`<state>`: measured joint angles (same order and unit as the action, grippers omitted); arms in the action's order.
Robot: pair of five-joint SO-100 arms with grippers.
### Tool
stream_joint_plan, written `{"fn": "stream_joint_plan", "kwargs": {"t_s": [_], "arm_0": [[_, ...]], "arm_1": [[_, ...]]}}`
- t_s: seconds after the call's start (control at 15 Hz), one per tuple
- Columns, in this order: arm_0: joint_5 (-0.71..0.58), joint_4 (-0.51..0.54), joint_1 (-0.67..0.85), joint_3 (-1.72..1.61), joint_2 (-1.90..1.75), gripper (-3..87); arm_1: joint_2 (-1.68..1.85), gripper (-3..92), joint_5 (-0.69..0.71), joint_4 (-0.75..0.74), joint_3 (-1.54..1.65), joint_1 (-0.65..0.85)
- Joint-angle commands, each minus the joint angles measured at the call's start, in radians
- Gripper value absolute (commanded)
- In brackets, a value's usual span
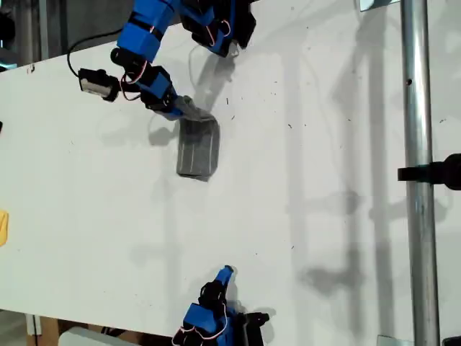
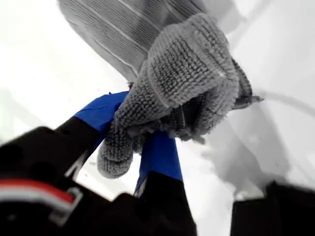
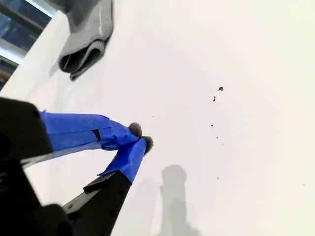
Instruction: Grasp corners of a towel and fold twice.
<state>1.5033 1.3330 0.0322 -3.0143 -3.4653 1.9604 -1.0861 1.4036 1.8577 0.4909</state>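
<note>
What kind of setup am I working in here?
Likely a lab test bench, not a home: a bare white table, a metal pole with a black clamp, and only the towel laid out, held by my first hand.

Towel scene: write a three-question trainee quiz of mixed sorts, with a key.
1. True or false: my first gripper is shut on a bunched edge of the thin grey striped towel.
2. Multiple choice: my second gripper is A) clamped on a towel corner, B) shut on nothing, above the bare white table, C) holding a small yellow object.
3. Fill in: in the exterior view, the towel lies as a ____ bundle rather than spread flat.

Key: 1 true; 2 B; 3 folded.
</note>
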Motion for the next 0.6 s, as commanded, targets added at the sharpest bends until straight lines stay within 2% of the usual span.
{"fn": "stream_joint_plan", "kwargs": {"t_s": [0.0,0.07,0.13,0.2,0.27,0.33,0.47,0.53], "arm_0": [[0.000,-0.020,-0.015,0.005,-0.008,-2.4],[0.002,-0.025,-0.012,-0.005,-0.008,-2.3],[-0.002,-0.043,-0.011,-0.023,-0.008,-2.1],[0.005,-0.052,-0.008,-0.046,-0.008,-1.0],[0.043,-0.052,-0.006,-0.072,-0.008,0.3],[0.097,-0.051,-0.006,-0.101,-0.008,1.8],[0.084,-0.040,-0.008,-0.106,-0.008,3.2],[0.084,-0.038,-0.005,-0.106,-0.008,3.2]], "arm_1": [[-0.368,-0.2,-0.014,-0.213,-0.245,-0.064],[-0.537,1.5,-0.014,-0.288,-0.348,-0.081],[-0.689,10.3,-0.031,-0.279,-0.505,-0.092],[-0.750,37.9,-0.023,-0.259,-0.614,-0.098],[-0.669,36.7,-0.006,-0.244,-0.646,-0.117],[-0.515,31.3,0.011,-0.209,-0.646,-0.115],[-0.132,21.5,0.029,-0.158,-0.489,-0.064],[0.035,20.6,0.028,-0.137,-0.357,-0.040]]}}
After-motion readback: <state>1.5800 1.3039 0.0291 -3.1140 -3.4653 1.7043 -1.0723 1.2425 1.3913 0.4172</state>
